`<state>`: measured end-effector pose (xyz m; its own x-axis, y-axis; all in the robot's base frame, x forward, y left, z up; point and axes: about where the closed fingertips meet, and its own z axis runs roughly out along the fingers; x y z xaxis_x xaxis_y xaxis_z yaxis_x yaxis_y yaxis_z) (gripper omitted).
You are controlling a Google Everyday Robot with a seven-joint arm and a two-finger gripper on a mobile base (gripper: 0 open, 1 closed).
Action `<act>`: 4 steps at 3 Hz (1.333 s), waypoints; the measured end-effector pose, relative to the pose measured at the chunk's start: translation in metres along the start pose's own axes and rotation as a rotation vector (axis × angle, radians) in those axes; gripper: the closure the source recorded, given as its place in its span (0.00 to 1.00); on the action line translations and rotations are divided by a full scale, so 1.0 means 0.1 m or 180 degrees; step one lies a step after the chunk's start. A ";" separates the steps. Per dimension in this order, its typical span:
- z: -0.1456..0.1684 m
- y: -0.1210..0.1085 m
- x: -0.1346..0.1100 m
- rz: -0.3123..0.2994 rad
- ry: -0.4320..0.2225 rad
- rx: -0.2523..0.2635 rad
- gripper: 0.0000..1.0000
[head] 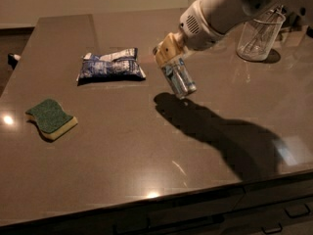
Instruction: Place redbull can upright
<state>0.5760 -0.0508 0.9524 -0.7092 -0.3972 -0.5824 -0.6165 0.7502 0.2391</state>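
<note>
Redbull can held slanted in the gripper over the dark table

The arm reaches in from the 2 o'clock corner, and the gripper (173, 62) sits over the middle of the table (122, 160), its fingers pinching the upper end of the redbull can (181, 78). The can is tilted, not upright, with its lower silver end pointing down toward 5 o'clock. It sits just above its own shadow (220, 131), clear of the tabletop. From the can, the blue and white snack bag (111, 67) lies flat at 9 o'clock. The green and yellow sponge (51, 119) rests well apart at 8 o'clock. A clear glass jar (257, 38) stands at 2 o'clock, partly behind the arm.
</note>
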 end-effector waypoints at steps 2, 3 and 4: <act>-0.26 -0.38 -0.44 -0.0599 -0.0876 -0.0272 1.00; -0.30 -0.56 -0.53 -0.0844 -0.1274 -0.0341 1.00; -0.26 -0.66 -0.53 -0.1020 -0.1788 -0.0359 1.00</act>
<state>0.6452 -0.0934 0.9878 -0.2168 -0.2326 -0.9481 -0.8214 0.5683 0.0484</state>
